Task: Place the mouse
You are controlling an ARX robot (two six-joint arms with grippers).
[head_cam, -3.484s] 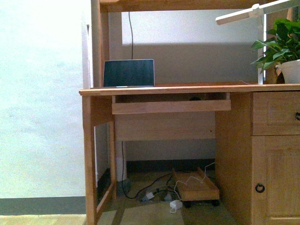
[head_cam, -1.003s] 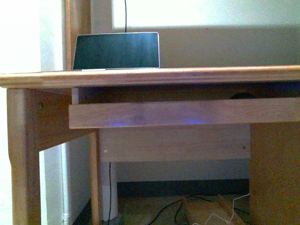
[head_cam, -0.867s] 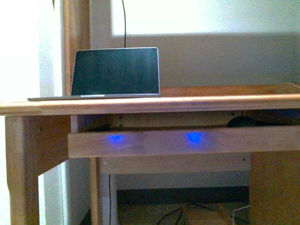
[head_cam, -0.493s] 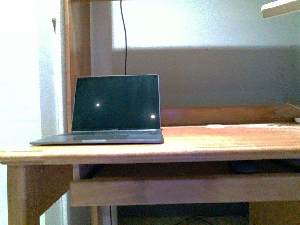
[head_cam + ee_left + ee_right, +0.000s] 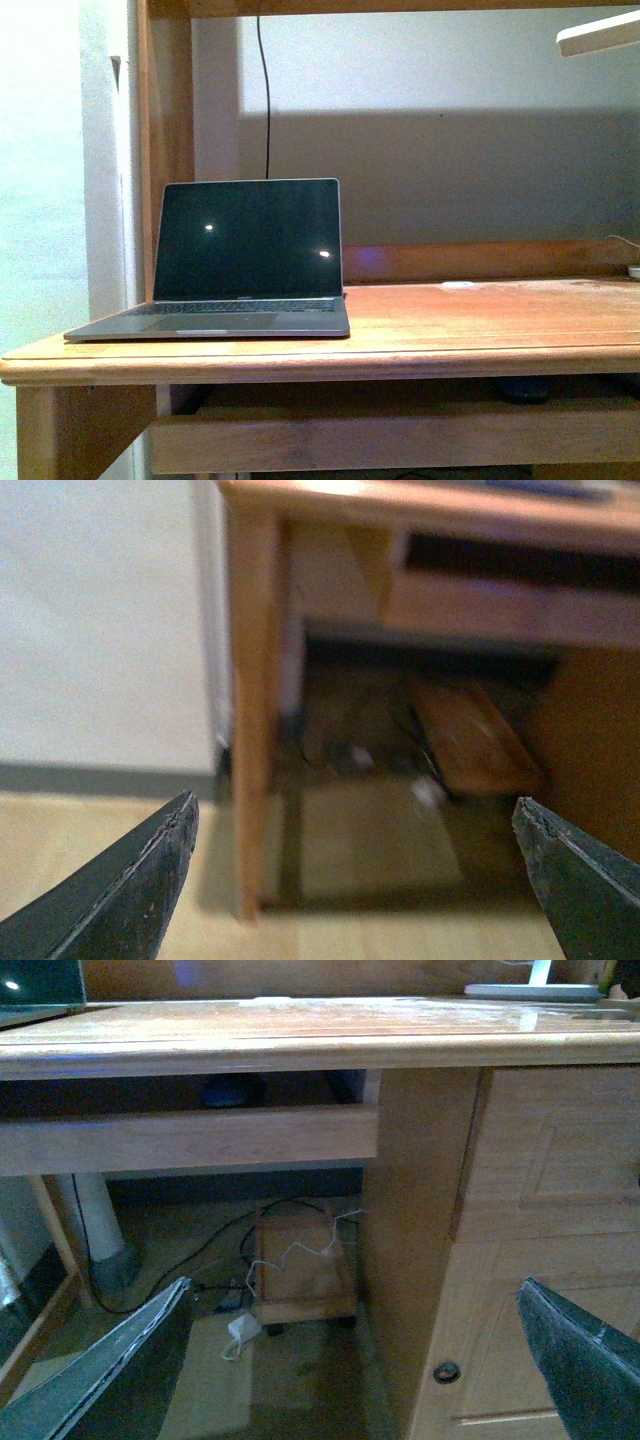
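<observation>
From the front, the camera has risen above the tabletop, leaving the mouse half hidden on the tray at 5 o'clock, not yet picked up; the left wrist view shows the left end effector gaping and empty; the right wrist view shows the right end effector likewise.

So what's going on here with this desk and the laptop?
Nothing is being held yet. The robot faces a wooden desk with an open laptop on top. Both its left pincer and right pincer are open and empty. A dark shape, probably the mouse, sits on the shelf under the desktop.
</observation>
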